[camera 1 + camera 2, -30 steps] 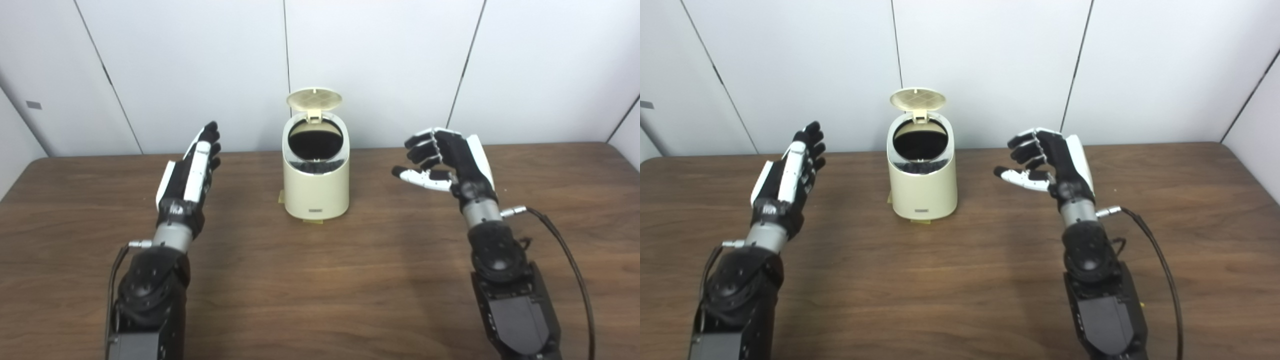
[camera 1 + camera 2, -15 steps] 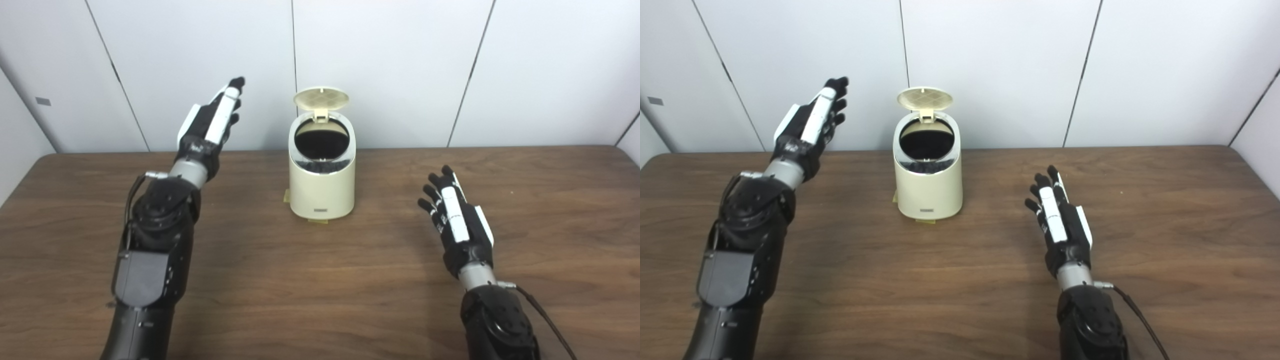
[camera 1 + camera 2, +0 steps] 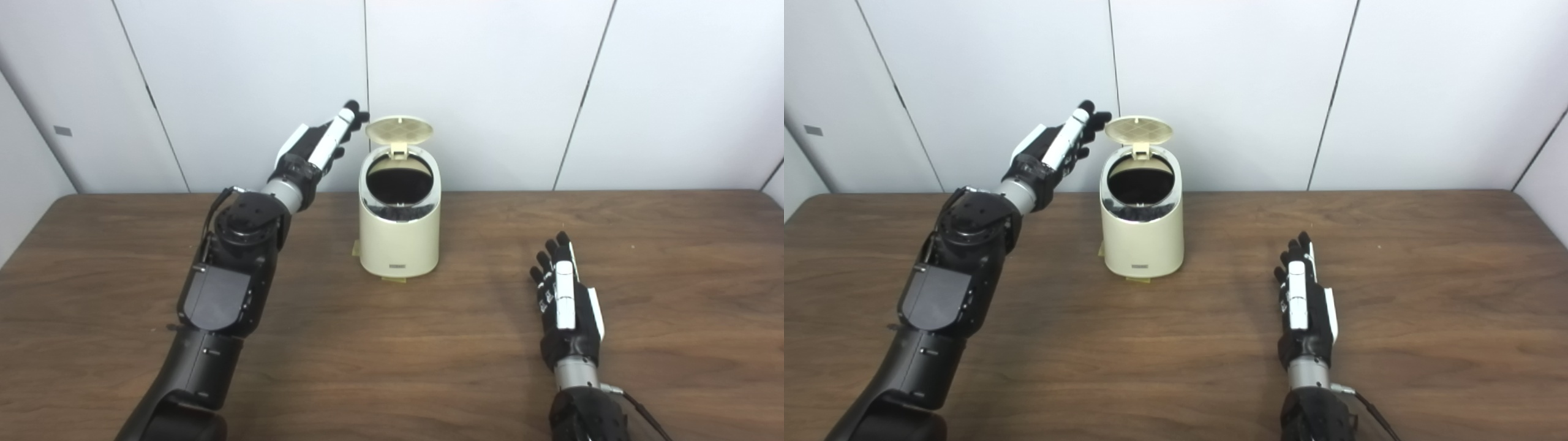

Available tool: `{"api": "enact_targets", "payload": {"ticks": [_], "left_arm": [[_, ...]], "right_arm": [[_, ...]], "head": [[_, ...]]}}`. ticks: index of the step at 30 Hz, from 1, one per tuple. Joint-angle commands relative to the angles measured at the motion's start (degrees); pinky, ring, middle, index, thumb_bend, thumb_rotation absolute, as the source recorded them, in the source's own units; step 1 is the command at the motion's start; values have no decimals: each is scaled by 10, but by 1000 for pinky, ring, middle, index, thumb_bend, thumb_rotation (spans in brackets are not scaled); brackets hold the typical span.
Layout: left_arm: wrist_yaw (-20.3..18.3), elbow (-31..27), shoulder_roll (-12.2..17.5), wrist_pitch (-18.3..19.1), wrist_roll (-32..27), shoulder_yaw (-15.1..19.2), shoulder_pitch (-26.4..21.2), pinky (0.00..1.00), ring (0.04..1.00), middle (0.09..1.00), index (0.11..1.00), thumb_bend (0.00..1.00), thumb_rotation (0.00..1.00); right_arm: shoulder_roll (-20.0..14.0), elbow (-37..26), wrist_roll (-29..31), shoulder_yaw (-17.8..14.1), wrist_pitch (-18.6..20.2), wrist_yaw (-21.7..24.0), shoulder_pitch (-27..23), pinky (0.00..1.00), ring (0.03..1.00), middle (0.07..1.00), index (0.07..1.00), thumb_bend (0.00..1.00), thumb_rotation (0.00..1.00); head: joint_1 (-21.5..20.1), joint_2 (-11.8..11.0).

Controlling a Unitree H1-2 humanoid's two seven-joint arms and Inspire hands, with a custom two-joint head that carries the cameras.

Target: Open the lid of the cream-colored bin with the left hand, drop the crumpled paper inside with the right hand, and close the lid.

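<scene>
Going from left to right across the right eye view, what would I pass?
Left hand raised by the lid → cream-colored bin with its lid up → right hand low over the table.

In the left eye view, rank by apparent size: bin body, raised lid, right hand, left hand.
1. Bin body, clearly largest.
2. Right hand, though it is nearer the camera, which inflates it.
3. Left hand, farther off and foreshortened.
4. Lid, close to the left hand; unsure.
</scene>
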Motion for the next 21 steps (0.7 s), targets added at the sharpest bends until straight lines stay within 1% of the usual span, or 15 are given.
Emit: {"api": "enact_targets", "payload": {"ticks": [1, 5, 10, 12, 14, 15, 19, 21], "left_arm": [[0, -1, 5, -30, 22, -8, -49, 1000, 1000, 964, 900, 531, 997], [-1, 21, 13, -55, 62, -32, -65, 1000, 997, 949, 872, 523, 989], [-4, 24, 12, -64, 74, -30, -72, 1000, 974, 917, 824, 491, 997], [-6, 20, 16, -70, 83, -34, -74, 1000, 975, 903, 779, 474, 1000], [-3, 15, 18, -92, 97, -38, -73, 1000, 974, 887, 718, 437, 1000], [-1, 13, 19, -97, 102, -38, -72, 1000, 974, 877, 686, 419, 1000], [5, 1, 20, -102, 124, -40, -70, 1000, 953, 851, 646, 400, 1000], [5, -8, 19, -96, 131, -39, -69, 1000, 937, 838, 633, 399, 1000]], "right_arm": [[1, -7, 3, 1, -35, -2, -12, 963, 960, 979, 1000, 583, 916], [-1, -6, -1, 6, -36, -4, -10, 961, 947, 963, 1000, 588, 923], [-4, -8, -6, 13, -12, -5, -12, 942, 925, 957, 1000, 615, 944], [-5, -5, -14, 18, -6, -8, -14, 935, 912, 951, 1000, 632, 959], [-7, -2, -29, 26, 1, -11, -17, 917, 904, 947, 1000, 631, 984], [-8, -1, -36, 30, 4, -13, -19, 908, 901, 946, 1000, 620, 994], [-8, -5, -54, 42, 12, -17, -23, 909, 900, 941, 1000, 606, 1000], [-8, -6, -56, 45, 16, -17, -24, 910, 901, 942, 1000, 599, 1000]], "head": [[0, 1], [0, 1], [2, 2], [1, 0], [2, -1], [2, -1], [4, 0], [4, 0]]}}
